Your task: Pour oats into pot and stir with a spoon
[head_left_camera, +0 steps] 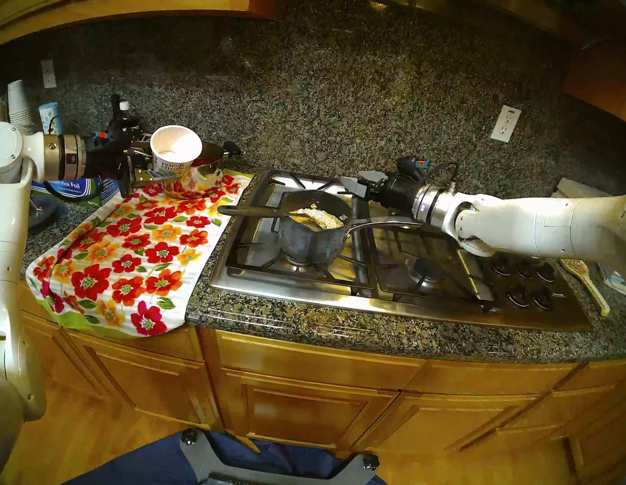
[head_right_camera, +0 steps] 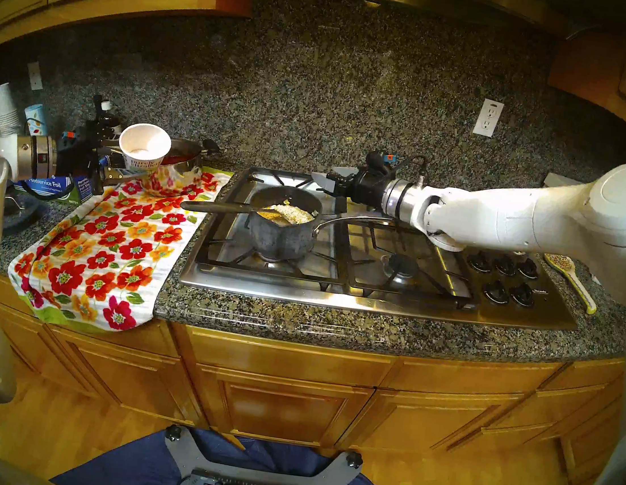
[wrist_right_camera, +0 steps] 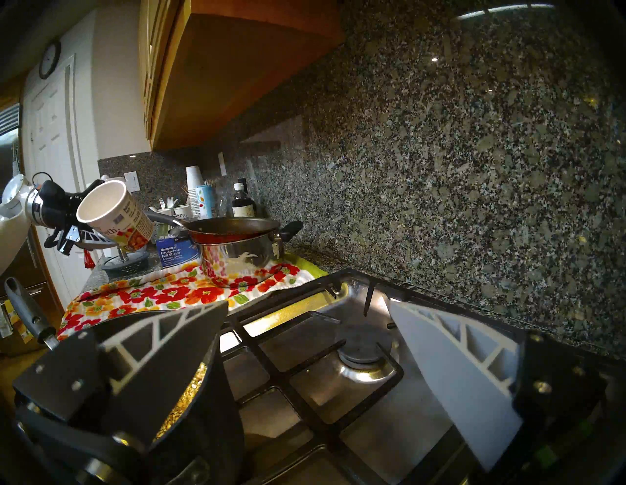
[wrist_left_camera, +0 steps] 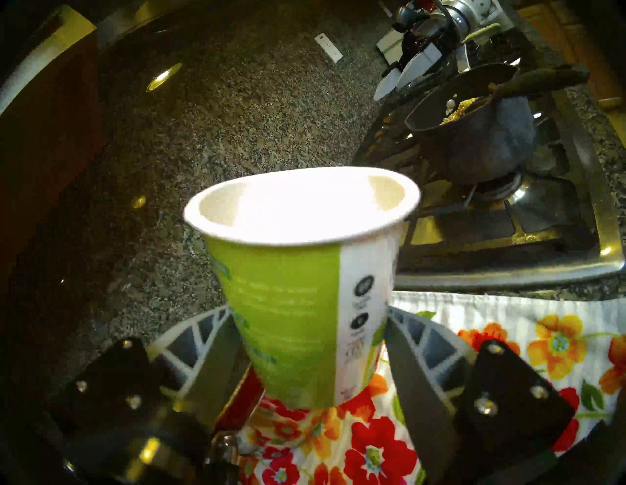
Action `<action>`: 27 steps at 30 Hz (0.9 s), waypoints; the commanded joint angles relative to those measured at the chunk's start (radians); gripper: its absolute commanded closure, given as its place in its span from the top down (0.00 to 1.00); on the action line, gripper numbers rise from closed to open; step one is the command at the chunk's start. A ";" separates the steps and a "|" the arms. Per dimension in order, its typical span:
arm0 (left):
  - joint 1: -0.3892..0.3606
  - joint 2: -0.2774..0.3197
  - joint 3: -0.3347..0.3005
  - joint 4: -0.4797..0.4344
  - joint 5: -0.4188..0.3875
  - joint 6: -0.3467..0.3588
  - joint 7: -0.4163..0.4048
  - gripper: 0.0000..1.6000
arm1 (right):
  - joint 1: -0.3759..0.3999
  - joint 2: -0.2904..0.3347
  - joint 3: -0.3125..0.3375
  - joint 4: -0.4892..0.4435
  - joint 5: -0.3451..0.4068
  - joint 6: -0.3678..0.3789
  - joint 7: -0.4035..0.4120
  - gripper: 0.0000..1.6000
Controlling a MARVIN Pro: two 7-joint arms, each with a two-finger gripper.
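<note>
Left of the pot (head_left_camera: 310,232), the left gripper (head_left_camera: 162,172) has its jaws pinching the paper cup (head_left_camera: 174,152), raised over the floral towel (head_left_camera: 132,248) on the counter (head_left_camera: 371,327). The pot sits on the stove's (head_left_camera: 394,302) front-left burner, holding the oats (head_left_camera: 320,217) and the spoon (head_left_camera: 256,211), its own handle pointing right. Behind the pot, to its right, the right gripper (head_left_camera: 350,185) hangs with jaws spread, empty.

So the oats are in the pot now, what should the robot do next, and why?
Probably set the cup down on the flowery towel. The left gripper holds it tilted above the towel, and it looks empty inside, while the oats already lie in the pot. The spoon rests in the pot untouched, and the right gripper is open nearby, so stirring could follow.
</note>
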 commanded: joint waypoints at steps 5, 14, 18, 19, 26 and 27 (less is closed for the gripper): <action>0.007 0.006 -0.070 0.074 -0.061 0.010 -0.027 0.57 | 0.033 0.001 0.014 0.006 0.001 -0.004 0.002 1.00; 0.005 0.014 -0.095 0.141 -0.076 0.020 -0.058 0.60 | 0.033 0.000 0.014 0.006 0.001 -0.005 0.002 1.00; 0.002 0.019 -0.114 0.205 -0.103 0.030 -0.058 0.64 | 0.033 0.000 0.013 0.006 0.001 -0.005 0.002 1.00; 0.002 0.024 -0.116 0.219 -0.107 0.028 -0.058 0.64 | 0.033 0.000 0.013 0.006 0.001 -0.005 0.002 1.00; 0.007 0.035 -0.123 0.296 -0.124 -0.023 -0.058 0.62 | 0.033 0.000 0.013 0.006 0.001 -0.005 0.002 1.00; 0.010 0.036 -0.123 0.311 -0.129 -0.037 -0.058 0.61 | 0.033 0.000 0.013 0.006 0.001 -0.005 0.002 1.00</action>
